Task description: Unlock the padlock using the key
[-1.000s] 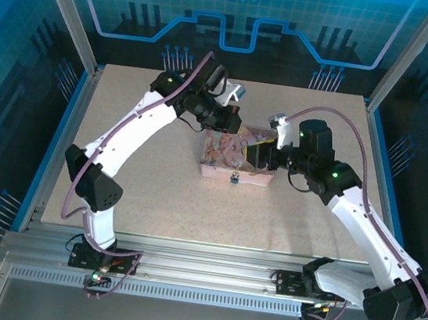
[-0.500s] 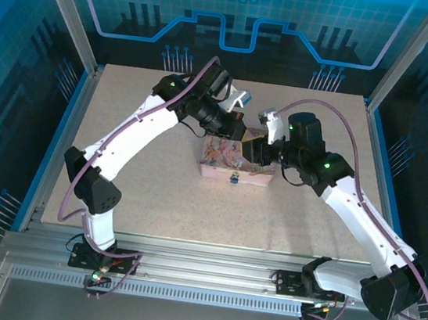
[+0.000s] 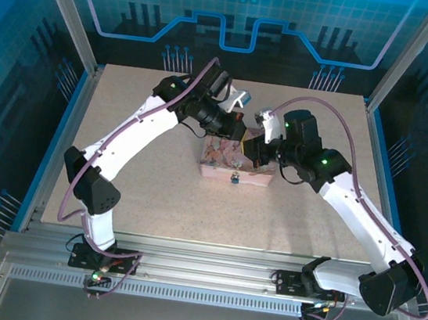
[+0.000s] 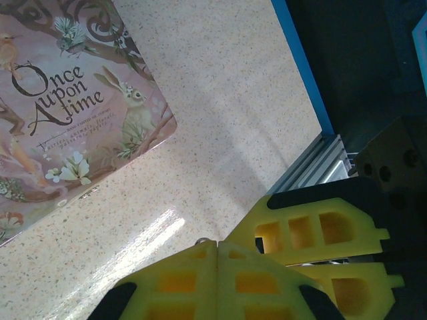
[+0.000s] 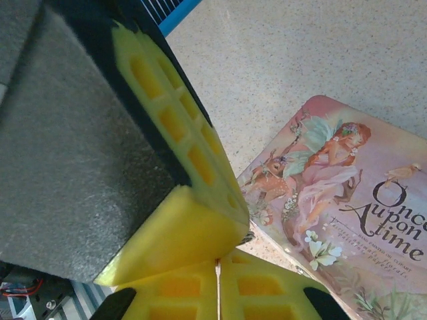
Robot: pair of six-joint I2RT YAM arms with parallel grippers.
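Right arm point(image 3: 350, 205) leftward; "Once upon a time" point(image 4: 53, 93)

Both arms folded inward, grippers tip to tip

The left arm point(image 3: 126, 137) sweeps up from its base and bends right. The right arm point(image 3: 357, 214) mirrors it, bending left. The left gripper point(image 3: 239, 132) and right gripper point(image 3: 252, 144) each have their yellow fingers point(image 4: 200, 283) pressed flat together, and the two sets of tips crowd against each other.
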